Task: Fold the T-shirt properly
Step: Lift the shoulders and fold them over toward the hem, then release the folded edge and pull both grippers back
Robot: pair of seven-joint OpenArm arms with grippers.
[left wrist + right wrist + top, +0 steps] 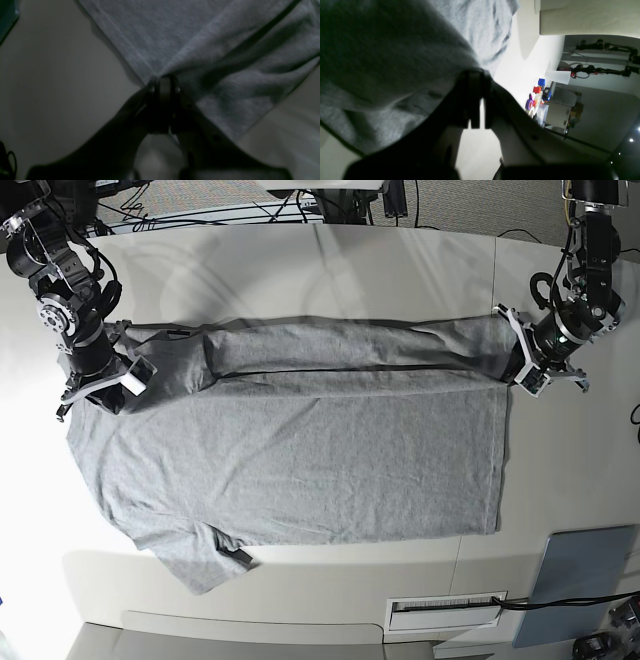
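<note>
The light heather-grey T-shirt lies spread across the white table, plain side up. Its far long edge is folded over towards the middle. One sleeve sticks out at the front left. My left gripper at the shirt's right end is shut on the folded hem corner; the left wrist view shows it pinching the cloth. My right gripper at the left end is shut on the shoulder area; in the right wrist view the cloth drapes over it.
A blue-grey board lies at the table's front right corner. A white labelled strip sits on the front edge. Cables and stands line the back. Coloured toys show far off in the right wrist view.
</note>
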